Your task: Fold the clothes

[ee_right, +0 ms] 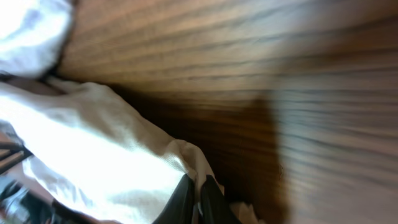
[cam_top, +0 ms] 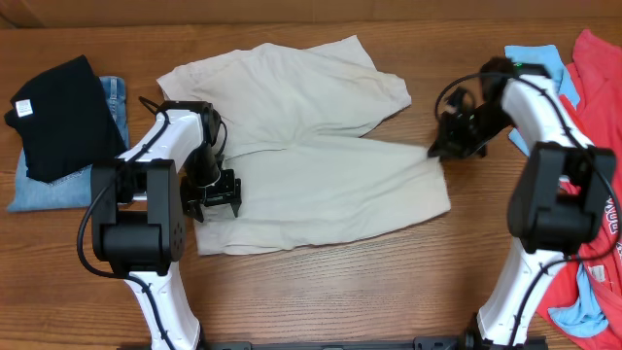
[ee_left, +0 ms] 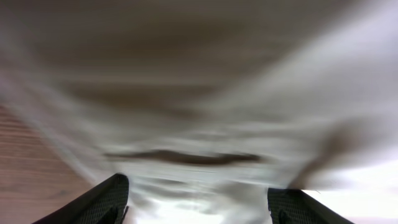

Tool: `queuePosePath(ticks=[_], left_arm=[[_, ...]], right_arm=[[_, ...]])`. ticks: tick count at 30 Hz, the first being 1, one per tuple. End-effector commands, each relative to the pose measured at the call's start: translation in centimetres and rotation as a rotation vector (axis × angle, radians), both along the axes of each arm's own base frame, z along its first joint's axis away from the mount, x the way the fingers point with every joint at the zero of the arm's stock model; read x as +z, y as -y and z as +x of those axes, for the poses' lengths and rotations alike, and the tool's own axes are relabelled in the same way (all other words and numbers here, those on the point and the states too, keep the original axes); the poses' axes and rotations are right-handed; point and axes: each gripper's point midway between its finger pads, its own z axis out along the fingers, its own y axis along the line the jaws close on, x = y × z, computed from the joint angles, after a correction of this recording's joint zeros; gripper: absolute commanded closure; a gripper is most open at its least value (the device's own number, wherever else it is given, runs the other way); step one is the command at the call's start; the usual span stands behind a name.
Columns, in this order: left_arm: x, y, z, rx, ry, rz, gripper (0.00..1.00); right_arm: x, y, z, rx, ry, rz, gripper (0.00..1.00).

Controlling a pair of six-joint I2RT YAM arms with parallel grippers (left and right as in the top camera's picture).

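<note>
The pale beige trousers (cam_top: 311, 146) lie spread across the middle of the table, one leg angled to the back, the other running right. My left gripper (cam_top: 216, 199) sits over the trousers' left edge with its jaws open; beige cloth (ee_left: 199, 124) fills the blurred left wrist view between the fingers (ee_left: 198, 202). My right gripper (cam_top: 439, 149) is at the right end of the lower leg. In the right wrist view its fingers (ee_right: 198, 199) are shut on a fold of the cloth edge (ee_right: 124, 162).
A black garment (cam_top: 60, 112) lies on folded blue jeans (cam_top: 49, 190) at the far left. Red and light blue clothes (cam_top: 593, 87) lie at the far right. Bare wood table (cam_top: 340, 292) runs along the front.
</note>
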Motion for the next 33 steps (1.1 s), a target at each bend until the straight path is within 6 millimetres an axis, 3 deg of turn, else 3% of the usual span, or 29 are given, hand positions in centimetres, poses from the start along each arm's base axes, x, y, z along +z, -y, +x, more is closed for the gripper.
queuePosePath(ticks=[1, 4, 6, 7, 9, 14, 24, 33], left_arm=[[-0.5, -0.4, -0.2, 0.017, -0.015, 0.007, 0.25], [-0.6, -0.4, -0.1, 0.017, -0.011, 0.007, 0.23], [-0.6, -0.4, -0.1, 0.018, -0.010, 0.006, 0.22], [-0.6, -0.4, -0.1, 0.018, -0.010, 0.006, 0.22], [-0.6, -0.4, -0.1, 0.017, -0.010, 0.006, 0.22], [-0.5, -0.4, -0.1, 0.016, -0.014, 0.007, 0.20], [-0.3, -1.1, -0.8, 0.000, -0.041, 0.045, 0.16], [-0.3, -1.1, -0.8, 0.000, -0.043, 0.045, 0.12]], right_arm=[[8.1, 2.2, 1.8, -0.037, 0.231, -0.147, 0.96], [11.4, 1.6, 1.4, -0.001, 0.325, -0.167, 0.96], [12.2, 1.4, 0.7, 0.004, 0.327, -0.170, 0.95], [12.1, 1.5, 0.2, 0.005, 0.304, -0.177, 0.88], [11.2, 2.1, -0.8, 0.007, 0.252, -0.215, 0.67], [8.0, 4.4, -2.5, 0.001, 0.155, -0.338, 0.58], [3.9, 4.0, -5.6, -0.004, 0.028, -0.314, 0.55], [-1.6, 3.2, -9.2, -0.066, -0.093, -0.290, 0.49]])
